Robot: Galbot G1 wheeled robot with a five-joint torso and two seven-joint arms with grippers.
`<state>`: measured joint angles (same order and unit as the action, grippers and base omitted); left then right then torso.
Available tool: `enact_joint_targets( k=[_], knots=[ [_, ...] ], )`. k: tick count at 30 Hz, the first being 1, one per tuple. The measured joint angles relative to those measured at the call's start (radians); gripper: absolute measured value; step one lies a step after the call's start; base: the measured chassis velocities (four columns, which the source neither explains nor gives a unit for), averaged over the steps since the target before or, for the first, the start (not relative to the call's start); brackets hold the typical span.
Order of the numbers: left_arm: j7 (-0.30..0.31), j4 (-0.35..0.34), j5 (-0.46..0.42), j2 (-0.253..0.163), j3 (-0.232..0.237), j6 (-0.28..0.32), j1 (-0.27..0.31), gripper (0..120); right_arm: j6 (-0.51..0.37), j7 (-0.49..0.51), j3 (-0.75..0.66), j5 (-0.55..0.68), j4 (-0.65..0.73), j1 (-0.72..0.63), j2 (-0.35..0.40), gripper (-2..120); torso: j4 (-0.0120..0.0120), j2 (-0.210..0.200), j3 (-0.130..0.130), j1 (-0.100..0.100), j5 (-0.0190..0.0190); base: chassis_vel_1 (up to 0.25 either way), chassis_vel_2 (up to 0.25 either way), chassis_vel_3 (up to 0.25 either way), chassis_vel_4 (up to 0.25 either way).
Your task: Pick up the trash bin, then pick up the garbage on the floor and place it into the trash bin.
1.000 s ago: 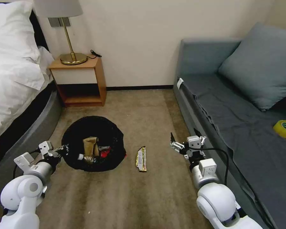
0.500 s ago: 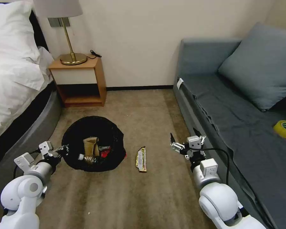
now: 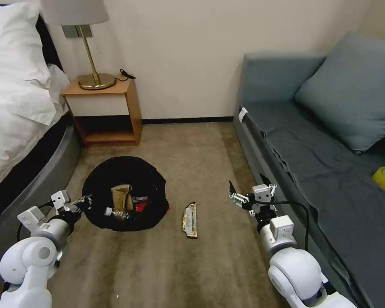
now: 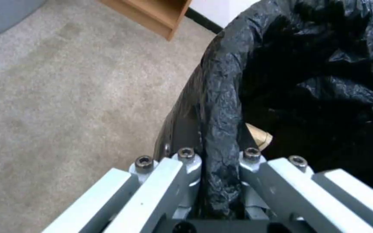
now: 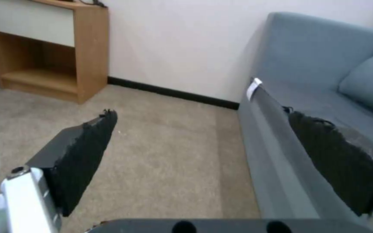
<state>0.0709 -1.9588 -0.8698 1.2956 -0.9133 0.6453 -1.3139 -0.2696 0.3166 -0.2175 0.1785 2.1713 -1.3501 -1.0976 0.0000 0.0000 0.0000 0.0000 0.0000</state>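
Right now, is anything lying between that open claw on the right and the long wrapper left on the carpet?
Nothing visible does. The right gripper, jaws open, hangs above bare carpet, and the bar wrapper lies apart from the trash bin, whose rim the left gripper is clamped on.

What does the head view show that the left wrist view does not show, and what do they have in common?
Head view alone: the long bar wrapper lying on the carpet beside the trash bin, the open right gripper next to the sofa, and the bottle inside the bin.

Left wrist view alone: the black liner rim pinched between the fingers of the left gripper.

Both: the bin, the brown paper bag inside it, the carpet and the nightstand.
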Motion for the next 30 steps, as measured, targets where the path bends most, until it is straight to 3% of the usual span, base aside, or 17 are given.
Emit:
enact_joint_targets(
  k=[30],
  knots=[
    [-0.007, 0.001, -0.011, 0.001, -0.025, -0.002, -0.009, 4, 0.019, -0.008, 0.08, 0.034, -0.051, 0.08, 0.044, 100, 0.0, 0.0, 0.0, 0.0, 0.0, -0.045, 0.045, 0.044, -0.041]
  ],
)
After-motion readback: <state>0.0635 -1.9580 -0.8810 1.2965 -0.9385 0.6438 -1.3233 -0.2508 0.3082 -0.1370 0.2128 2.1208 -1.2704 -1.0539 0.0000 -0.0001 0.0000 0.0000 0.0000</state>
